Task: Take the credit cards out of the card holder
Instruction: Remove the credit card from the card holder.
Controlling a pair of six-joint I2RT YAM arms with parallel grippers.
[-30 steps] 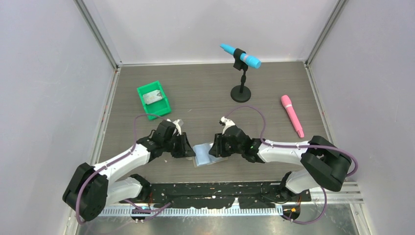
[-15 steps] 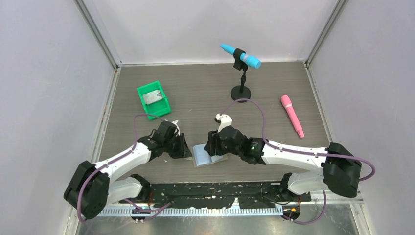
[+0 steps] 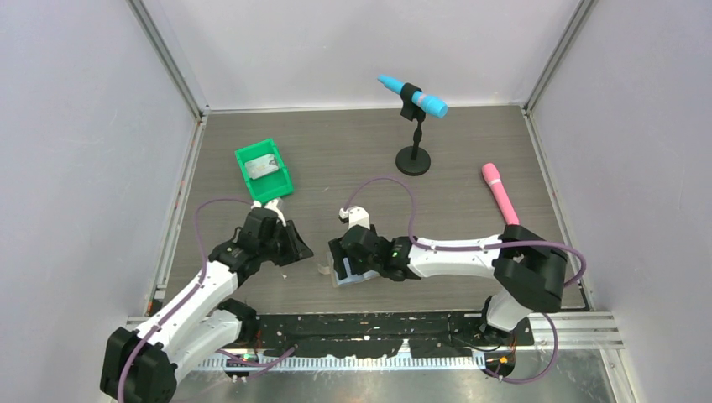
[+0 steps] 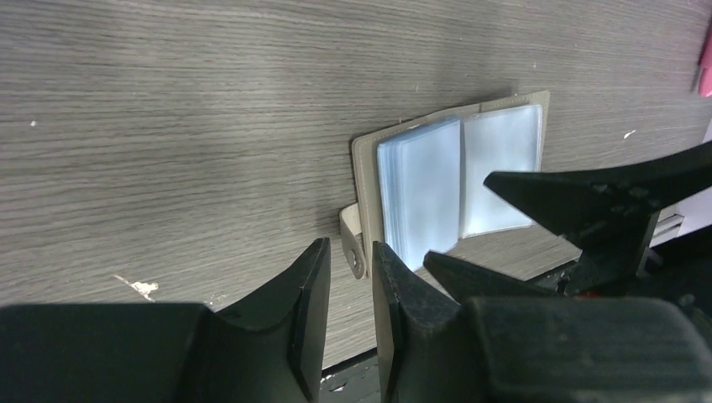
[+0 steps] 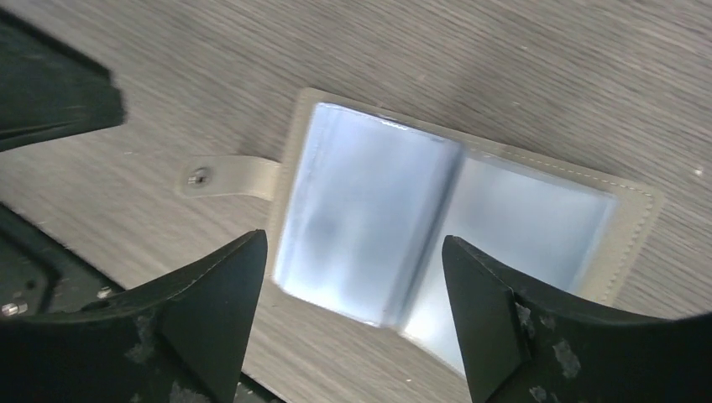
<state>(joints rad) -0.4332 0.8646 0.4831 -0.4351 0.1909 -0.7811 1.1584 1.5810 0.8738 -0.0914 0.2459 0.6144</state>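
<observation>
The card holder (image 5: 470,218) lies open on the table, pale blue sleeves up, its grey tab (image 5: 227,178) pointing left. No credit cards can be made out in the sleeves. My right gripper (image 5: 353,243) hovers just over the holder, open wide with nothing between its fingers; in the top view it (image 3: 340,264) hides most of the holder (image 3: 346,277). My left gripper (image 4: 351,248) stands just left of the holder (image 4: 453,176), its jaws a narrow gap apart and empty, the tab (image 4: 353,243) beyond them. A flat grey card-like piece (image 3: 263,166) lies in the green bin (image 3: 281,180).
A blue microphone (image 3: 413,95) sits on a black stand (image 3: 413,159) at the back middle. A pink microphone (image 3: 501,197) lies at the right. The black rail of the arm bases (image 3: 378,332) runs along the near table edge, close to the holder.
My right gripper has opened wide and slid left over the holder. My left arm has drawn back to the left, away from the holder.
</observation>
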